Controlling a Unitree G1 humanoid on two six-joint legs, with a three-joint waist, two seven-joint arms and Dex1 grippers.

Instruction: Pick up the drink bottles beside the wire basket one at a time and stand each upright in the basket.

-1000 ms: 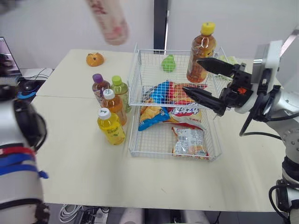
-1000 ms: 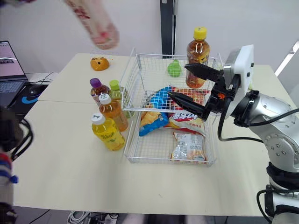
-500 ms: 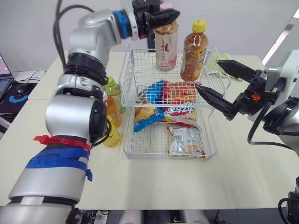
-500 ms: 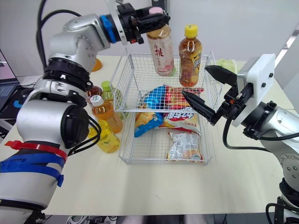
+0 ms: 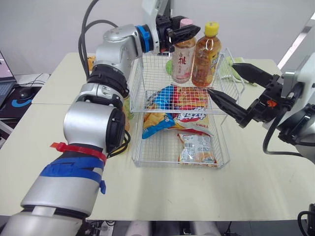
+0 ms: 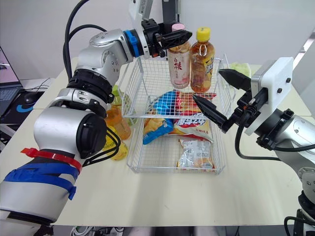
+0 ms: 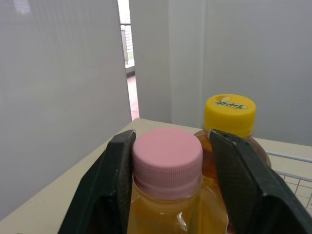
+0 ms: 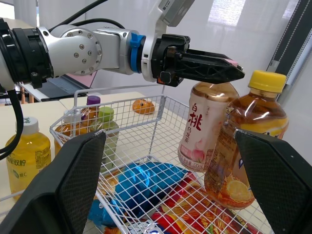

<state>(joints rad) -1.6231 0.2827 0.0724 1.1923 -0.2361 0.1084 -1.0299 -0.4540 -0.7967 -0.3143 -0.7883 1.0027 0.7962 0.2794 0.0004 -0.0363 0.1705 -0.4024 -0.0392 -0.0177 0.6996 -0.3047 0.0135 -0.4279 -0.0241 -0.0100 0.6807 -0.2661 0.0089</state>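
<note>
Reaching outstretched, left pincer releases pink-capped bottle.

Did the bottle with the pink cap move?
Yes. The pink-cap bottle came down into the wire basket, closer to the yellow-cap bottle.

Glossy clear plastic bottle, ribbed matt cap, metal wire basket, matt black fingers

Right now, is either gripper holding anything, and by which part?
The left gripper holds nothing: it has let go of the pink-capped bottle, one finger still on each side of the cap. The right gripper is open and empty.
</note>
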